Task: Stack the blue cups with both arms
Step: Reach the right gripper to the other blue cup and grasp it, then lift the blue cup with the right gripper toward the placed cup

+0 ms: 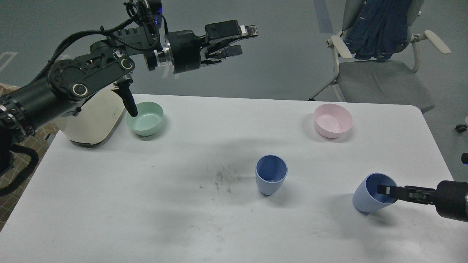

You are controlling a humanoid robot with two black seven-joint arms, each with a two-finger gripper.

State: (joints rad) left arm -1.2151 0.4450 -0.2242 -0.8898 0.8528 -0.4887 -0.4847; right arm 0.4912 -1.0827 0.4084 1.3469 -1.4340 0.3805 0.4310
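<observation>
Head view: the right gripper (pixel 384 190) pinches the rim of a tilted blue cup (pixel 365 199) at the white table's (pixel 146 204) right side. The second blue cup (pixel 270 179) stands upright mid-table; the left gripper (pixel 243 40) hangs spread above.

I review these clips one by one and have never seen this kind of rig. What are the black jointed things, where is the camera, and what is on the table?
The single picture comes from the robot's own head, looking forward and down. The black jointed things are its two arms.

The left gripper hangs high above the white table, open and empty.

The right gripper reaches in from the right, one finger inside the rim of a tilted blue cup, apparently holding it.

A second blue cup stands upright mid-table. Farther back sit a mint-green bowl, a pink bowl and a cream appliance. An office chair stands behind.
</observation>
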